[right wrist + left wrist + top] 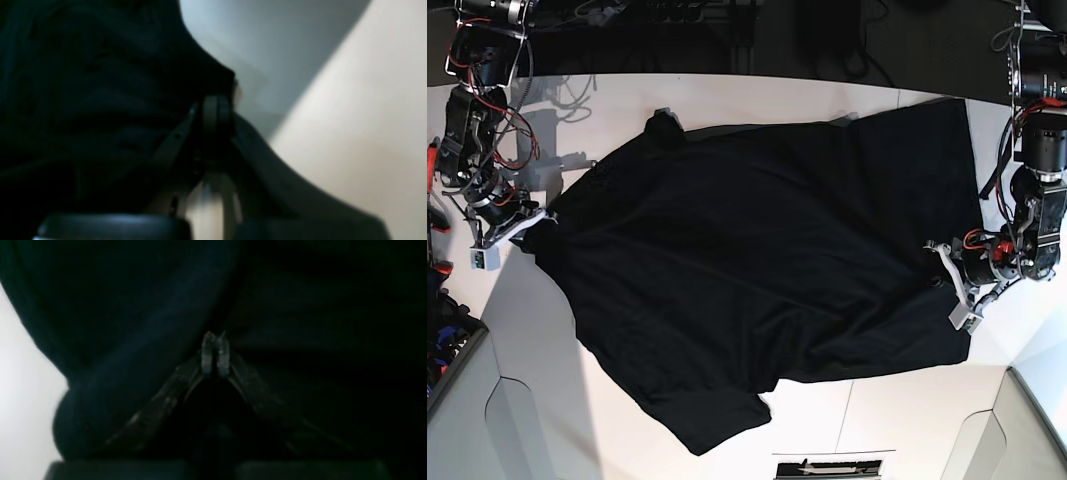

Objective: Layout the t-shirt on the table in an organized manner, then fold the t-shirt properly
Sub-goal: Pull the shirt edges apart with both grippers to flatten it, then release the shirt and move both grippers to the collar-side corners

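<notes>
The large black cloth t-shirt (767, 270) lies spread over the flat white table (757, 95), stretched between the two hands. The left hand (216, 355) is clamped on a dark fold at the hem side; the right hand (217, 113) pinches an edge at the far end. Uneven pulling could slip the thin cloth from either pinch, or skew the shirt.
</notes>
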`<state>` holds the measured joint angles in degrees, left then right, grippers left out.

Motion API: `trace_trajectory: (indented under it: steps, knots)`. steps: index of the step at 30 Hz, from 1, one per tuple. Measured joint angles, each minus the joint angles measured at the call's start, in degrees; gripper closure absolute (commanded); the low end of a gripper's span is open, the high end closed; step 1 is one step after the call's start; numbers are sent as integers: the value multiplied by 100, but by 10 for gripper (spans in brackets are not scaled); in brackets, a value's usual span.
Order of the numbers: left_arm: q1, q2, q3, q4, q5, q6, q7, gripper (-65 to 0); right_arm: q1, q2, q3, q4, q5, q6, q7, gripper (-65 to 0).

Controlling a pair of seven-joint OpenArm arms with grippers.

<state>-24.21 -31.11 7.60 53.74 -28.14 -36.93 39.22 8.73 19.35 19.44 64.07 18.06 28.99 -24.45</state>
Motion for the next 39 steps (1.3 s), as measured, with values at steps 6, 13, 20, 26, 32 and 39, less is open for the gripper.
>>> trace_trajectory:
  steps: [6, 13, 20, 26, 32, 39]
  knots:
    - [-278, -31, 4, -7, 4, 4, 122, 0, -1016, -24, 315, 1139, 341, 22, -173, 0]
    - [-422, -17, 4, -13, 9, 7, 15, 0, -1397, -28, 1185, 1838, 553, -2, -839, 0]
    - [-474, -22, 4, -2, -9, 4, 173, 0, -1399, -37, 1384, 2149, 1840, 120, -1694, 0]
    - [-483, -212, 4, 584, -1298, -109, 833, -30, -1930, -55, 1381, 2708, 2435, 310, -1869, 0]
    - [-160, -494, 0, 1147, -2210, -240, 1526, -259, -2542, -214, 1373, 3121, 2953, 402, -2190, 0]
    - [675, -560, -485, 1185, -2706, -260, 1659, -259, -3180, -212, 1357, 3128, 2942, 398, -2188, -248]
